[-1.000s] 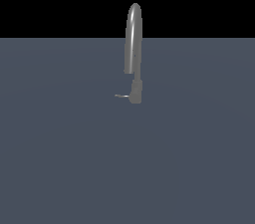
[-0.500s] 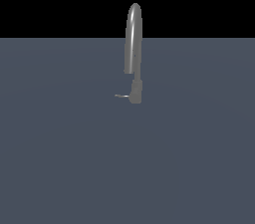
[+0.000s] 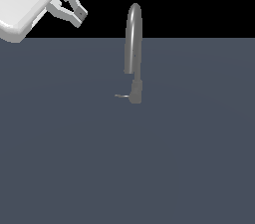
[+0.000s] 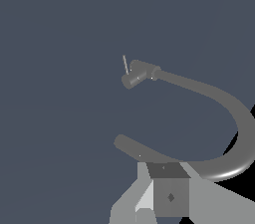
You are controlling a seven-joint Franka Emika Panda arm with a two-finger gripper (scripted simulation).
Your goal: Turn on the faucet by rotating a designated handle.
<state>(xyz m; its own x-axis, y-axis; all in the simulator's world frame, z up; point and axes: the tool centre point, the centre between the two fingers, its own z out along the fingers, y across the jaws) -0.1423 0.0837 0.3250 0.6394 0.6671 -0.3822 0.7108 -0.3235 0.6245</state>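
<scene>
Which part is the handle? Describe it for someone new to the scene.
Find the tall grey faucet standing alone on the dark surface. At its short thick base, the handle is the thin lever sticking out toward the exterior view's left, much shorter than the arched spout.

The exterior view looks from a distance, level and slightly raised, across a flat grey floor (image 3: 189,168) to a black backdrop. The faucet (image 3: 133,49) stands upright near centre; the gripper (image 3: 70,10) enters at the exterior view's upper left. The wrist view looks steeply down from above, close behind the gripper (image 4: 149,203), at the faucet (image 4: 219,118) and its handle (image 4: 125,64). Both views share the faucet, handle (image 3: 122,96) and floor (image 4: 60,44).
</scene>
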